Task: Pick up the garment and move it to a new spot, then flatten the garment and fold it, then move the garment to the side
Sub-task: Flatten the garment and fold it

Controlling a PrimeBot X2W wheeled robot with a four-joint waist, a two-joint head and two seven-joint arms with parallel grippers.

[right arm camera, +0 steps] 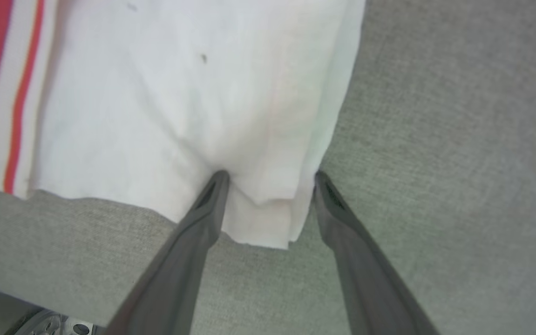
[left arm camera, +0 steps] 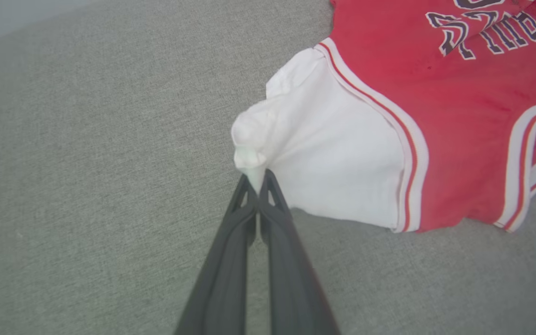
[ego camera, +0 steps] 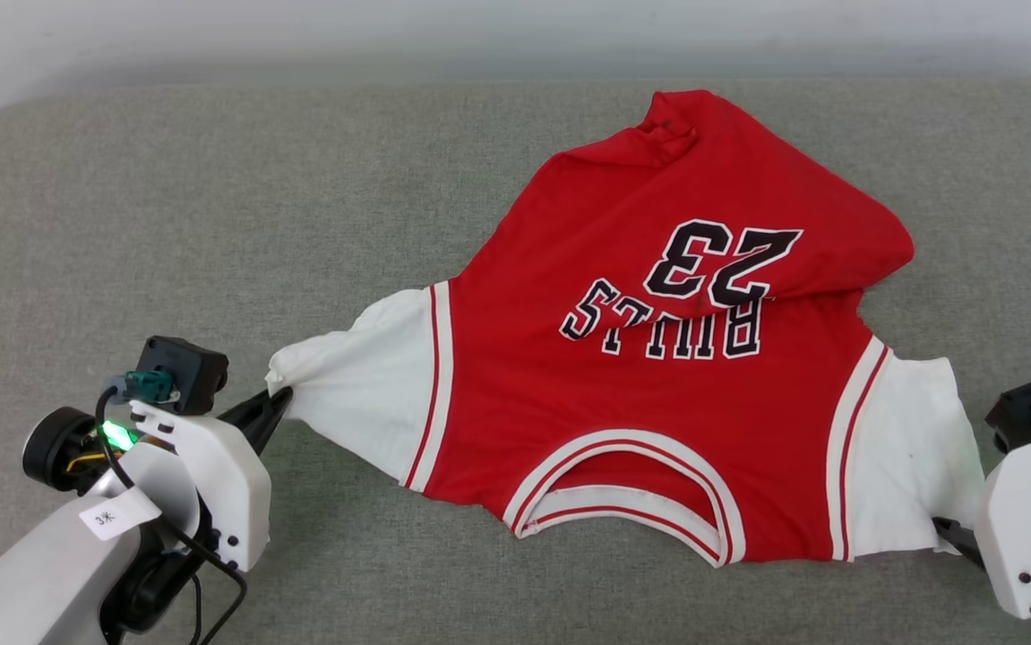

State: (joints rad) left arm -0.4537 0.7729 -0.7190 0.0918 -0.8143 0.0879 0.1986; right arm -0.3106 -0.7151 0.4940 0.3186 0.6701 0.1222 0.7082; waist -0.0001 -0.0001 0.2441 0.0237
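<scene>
Garment lies spread on the grey cushion, collar toward you at 6 o'clock and hem bunched at 12. At 8 o'clock your left gripper is pressed together, pinching the garment's white sleeve tip. At 4 o'clock your right gripper stands spread, its fingers straddling the other sleeve's corner.

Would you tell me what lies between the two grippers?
In the head view, the garment fills that stretch: the left gripper pinches one white sleeve, the right gripper straddles the other, open.
</scene>
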